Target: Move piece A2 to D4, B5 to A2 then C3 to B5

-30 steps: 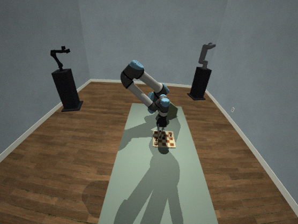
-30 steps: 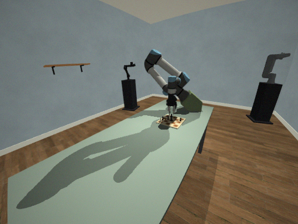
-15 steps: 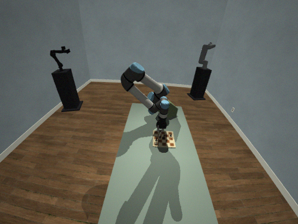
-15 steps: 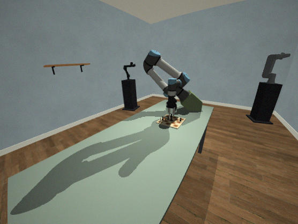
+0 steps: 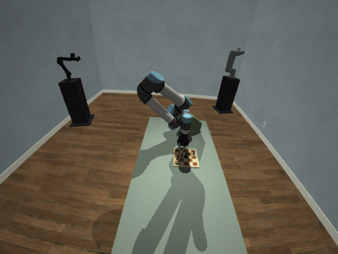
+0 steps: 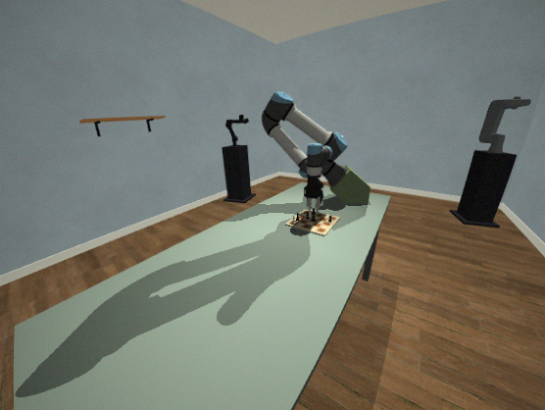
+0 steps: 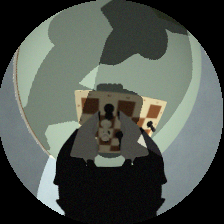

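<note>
The long pale-green table (image 5: pixel 164 194) (image 6: pixel 147 338) runs through the room, shadows spread over it. The arm (image 5: pixel 158 106) (image 6: pixel 289 142), grey with blue caps, rises behind the board and folds down to it. Next in size, the checkered board (image 5: pixel 195 164) (image 6: pixel 323 230) (image 7: pixel 160 106) lies flat on the table, partly in shadow. Above it the black gripper (image 5: pixel 182 149) (image 6: pixel 314 210) (image 7: pixel 109 111) points downward, its jaws fairly narrow with a gap showing; whether they grip anything, I cannot tell. Smallest are the chessmen: a dark piece (image 7: pixel 109 109) and pale ones (image 7: pixel 105 132) appear between the jaws in the wrist view, while another dark piece (image 5: pixel 193 153) (image 6: pixel 330 219) (image 7: pixel 150 125) stands apart toward one side. Their square labels are too small to read.
</note>
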Robot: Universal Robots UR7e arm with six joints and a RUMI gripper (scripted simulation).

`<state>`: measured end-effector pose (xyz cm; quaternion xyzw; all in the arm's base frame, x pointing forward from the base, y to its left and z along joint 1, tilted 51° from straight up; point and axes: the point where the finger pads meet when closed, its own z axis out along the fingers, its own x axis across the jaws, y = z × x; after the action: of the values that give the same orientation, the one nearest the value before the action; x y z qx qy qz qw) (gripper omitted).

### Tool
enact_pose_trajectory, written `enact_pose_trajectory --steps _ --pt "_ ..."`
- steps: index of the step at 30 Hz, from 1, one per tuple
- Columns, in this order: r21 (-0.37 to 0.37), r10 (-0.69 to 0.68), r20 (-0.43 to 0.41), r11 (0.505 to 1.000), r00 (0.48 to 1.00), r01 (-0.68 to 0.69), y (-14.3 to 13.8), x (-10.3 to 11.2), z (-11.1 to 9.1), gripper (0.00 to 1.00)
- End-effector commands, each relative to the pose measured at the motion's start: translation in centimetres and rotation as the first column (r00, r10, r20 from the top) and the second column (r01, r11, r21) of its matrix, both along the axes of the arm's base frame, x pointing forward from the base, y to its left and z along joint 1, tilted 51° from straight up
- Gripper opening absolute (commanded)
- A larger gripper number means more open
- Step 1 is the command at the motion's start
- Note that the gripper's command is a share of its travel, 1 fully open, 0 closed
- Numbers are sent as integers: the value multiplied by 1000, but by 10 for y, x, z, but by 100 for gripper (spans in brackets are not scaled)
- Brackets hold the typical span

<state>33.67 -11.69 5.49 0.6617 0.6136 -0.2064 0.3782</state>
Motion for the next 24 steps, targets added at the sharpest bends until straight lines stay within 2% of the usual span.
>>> enact_pose_trajectory --steps 1,20,21,24 --pt "1 0 -4 1000 1000 0 0 -2 -1 22" --pt "1 0 -4 1000 1000 0 0 -2 -1 22" --pt "1 0 -4 1000 1000 0 0 -2 -1 0" --pt "1 0 -4 1000 1000 0 0 -2 -1 0"
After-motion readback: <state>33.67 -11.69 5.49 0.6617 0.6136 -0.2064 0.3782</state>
